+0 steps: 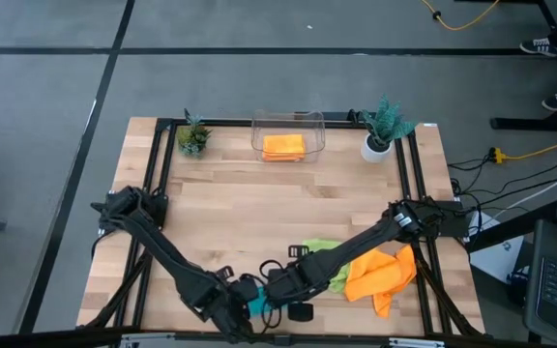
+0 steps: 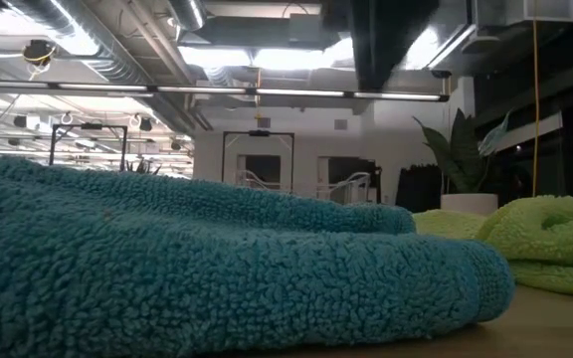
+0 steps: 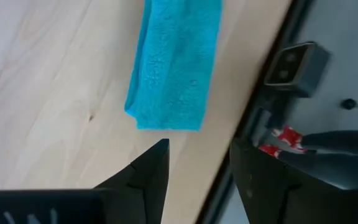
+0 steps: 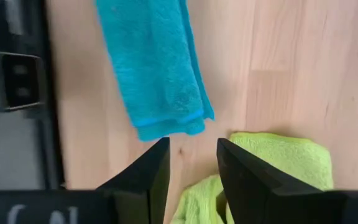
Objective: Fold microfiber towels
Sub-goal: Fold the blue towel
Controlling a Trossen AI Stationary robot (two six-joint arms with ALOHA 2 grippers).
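Both grippers, left and right, hung released with jaws apart over the teal towel, folded into a strip at the table's near edge, green towel just right, likely next.

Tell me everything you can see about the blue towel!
The teal-blue towel is soft, fuzzy cloth, folded into a long narrow strip with layered edges showing at one end. It lies flat on the wooden table near its front edge, close to the lime green towel but not touching it in the right wrist view. Neither gripper holds it; both sets of jaws hover just off its ends, open and empty.
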